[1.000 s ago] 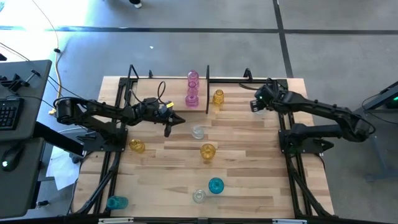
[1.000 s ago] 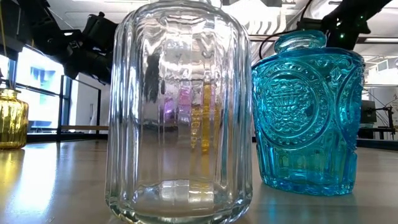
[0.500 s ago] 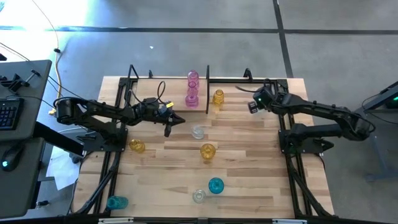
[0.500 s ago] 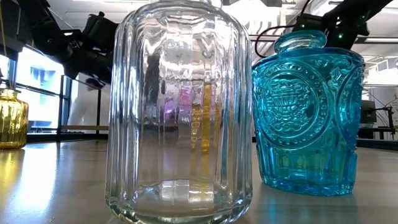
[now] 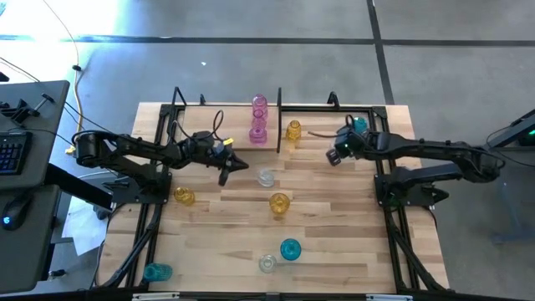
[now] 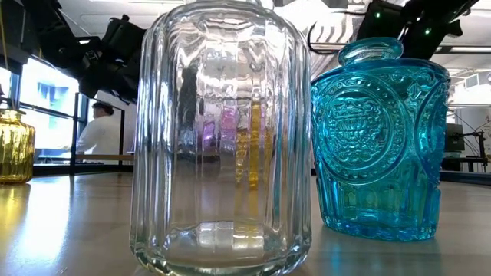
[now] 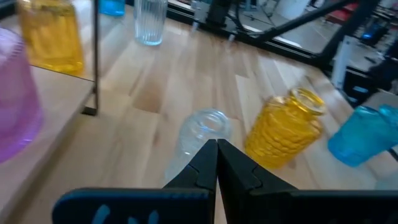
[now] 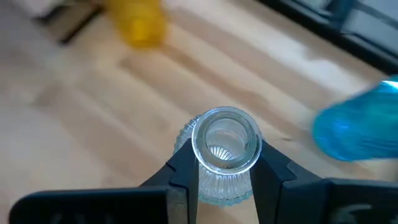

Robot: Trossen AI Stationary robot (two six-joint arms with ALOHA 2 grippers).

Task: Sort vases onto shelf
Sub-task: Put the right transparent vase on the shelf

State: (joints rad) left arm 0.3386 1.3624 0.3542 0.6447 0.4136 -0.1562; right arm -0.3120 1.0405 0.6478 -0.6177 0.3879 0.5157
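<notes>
With two pink vases (image 5: 258, 117) on the shelf and an amber vase (image 5: 292, 130) beside it, the right hand (image 8: 225, 182) grasps a clear vase (image 8: 225, 149) nearby, the left hand (image 7: 217, 160) clenched empty, eight loose on the worktop (image 5: 334, 251).

Two pink vases (image 5: 258, 117) stand on the shelf (image 5: 226, 107) at the far edge of the surface, an amber one (image 5: 292, 130) just right of them. A ribbed clear vase (image 8: 225, 149) sits upright between the right tool's (image 8: 224, 163) fingers, lifted — a teal one (image 5: 359, 124) close behind. Loose on the surface: a clear vase (image 5: 266, 177), two amber (image 5: 279, 203) (image 5: 184, 196), a teal-and-clear pair (image 5: 289, 249) (image 5: 267, 263) near the front, and a teal vase (image 5: 156, 272) at the near-left corner.
</notes>
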